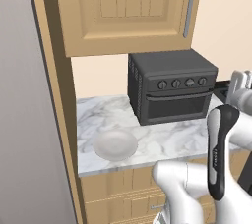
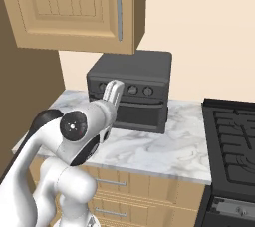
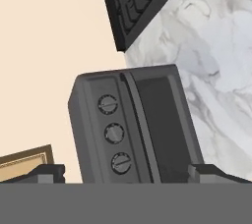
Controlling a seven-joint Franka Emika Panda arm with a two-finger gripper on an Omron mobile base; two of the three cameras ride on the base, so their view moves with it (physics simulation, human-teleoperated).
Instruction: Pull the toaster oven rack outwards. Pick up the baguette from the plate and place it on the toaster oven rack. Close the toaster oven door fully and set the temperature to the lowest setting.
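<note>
Plate (image 1: pixel 115 144) left view — stovetop (image 2: pixel 234 136) right view.

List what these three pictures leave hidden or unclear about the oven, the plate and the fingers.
- Toaster oven rack: behind the dark glass of the shut toaster oven door, left base view.
- Plate: too pale to tell what lies on it.
- Toaster oven: one left knob hidden by the arm, right base view.
- Fingers: cut by the bottom edge, hand view.

Base cams flank arm, share toaster oven (image 1: pixel 172 88); hand cam rolled sideways, close.
</note>
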